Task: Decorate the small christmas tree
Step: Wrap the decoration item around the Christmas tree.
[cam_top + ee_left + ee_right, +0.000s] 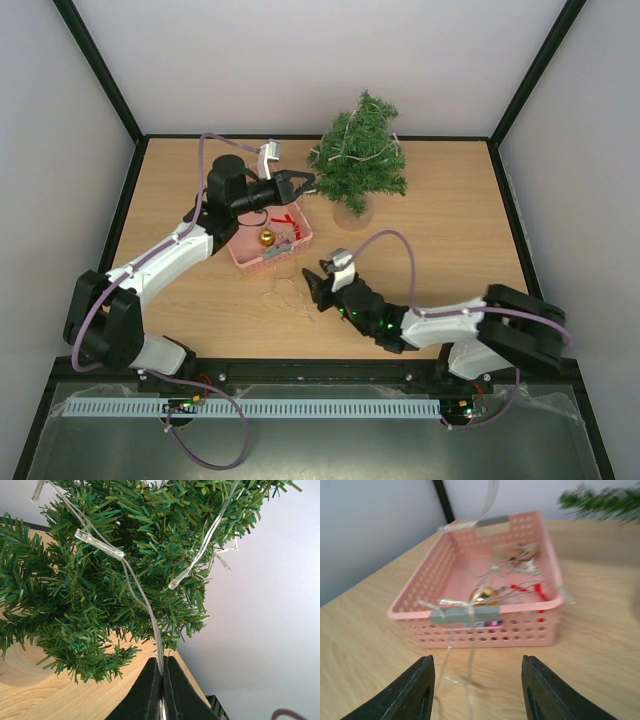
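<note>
The small christmas tree [360, 160] stands at the back of the table on its round pale base [352, 212]. A clear light string [142, 597] runs through its branches [100, 580]. My left gripper [308, 183] is at the tree's left side, shut on that string [162, 672]. My right gripper [312, 285] is low over the table just in front of the pink basket [520, 630]. It stands open [477, 662] with nothing between its fingers. A loose part of the string [470, 680] trails over the basket's near rim onto the table between them.
The pink basket [252, 262] lies left of the tree. It holds a gold bauble [482, 595], a red ornament [525, 587] and more string. Coils of string [285, 292] lie on the wood in front of it. Black frame posts and grey walls enclose the table.
</note>
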You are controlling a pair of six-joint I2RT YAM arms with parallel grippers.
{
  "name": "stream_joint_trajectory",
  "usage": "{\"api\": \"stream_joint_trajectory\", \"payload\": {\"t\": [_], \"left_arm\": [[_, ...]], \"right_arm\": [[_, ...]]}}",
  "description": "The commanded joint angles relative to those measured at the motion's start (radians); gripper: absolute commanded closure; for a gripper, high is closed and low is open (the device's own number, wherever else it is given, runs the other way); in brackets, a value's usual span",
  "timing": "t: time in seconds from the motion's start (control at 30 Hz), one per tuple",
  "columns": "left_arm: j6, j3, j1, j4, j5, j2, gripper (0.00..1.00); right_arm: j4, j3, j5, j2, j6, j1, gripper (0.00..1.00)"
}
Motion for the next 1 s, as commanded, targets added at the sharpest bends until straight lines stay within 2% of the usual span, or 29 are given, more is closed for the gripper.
{"api": "stream_joint_trajectory", "payload": {"t": [0.0, 0.23, 0.57, 0.63, 0.7, 0.8, 0.97], "left_arm": [[-0.004, -0.005, -0.011, 0.049, -0.002, -0.030, 0.98], [-0.008, -0.013, -0.015, 0.059, 0.005, -0.031, 0.98], [-0.007, -0.027, -0.015, 0.064, 0.003, -0.039, 0.98], [-0.006, -0.029, -0.015, 0.063, 0.001, -0.042, 0.98], [-0.008, -0.032, -0.015, 0.064, -0.001, -0.044, 0.98], [0.001, -0.037, -0.015, 0.057, -0.008, -0.043, 0.98], [0.029, -0.028, -0.015, 0.025, -0.028, -0.039, 0.98]], "right_arm": [[0.276, 0.068, -0.122, 0.194, 0.013, -0.006, 0.52], [0.367, 0.128, -0.107, 0.415, 0.033, -0.064, 0.48], [0.375, 0.192, -0.189, 0.538, -0.010, -0.106, 0.51], [0.374, 0.194, -0.192, 0.540, -0.022, -0.108, 0.59], [0.365, 0.193, -0.198, 0.536, -0.036, -0.111, 0.77], [0.344, 0.167, -0.208, 0.491, -0.057, -0.112, 0.97], [0.230, 0.087, -0.266, 0.277, -0.078, -0.112, 0.98]]}}
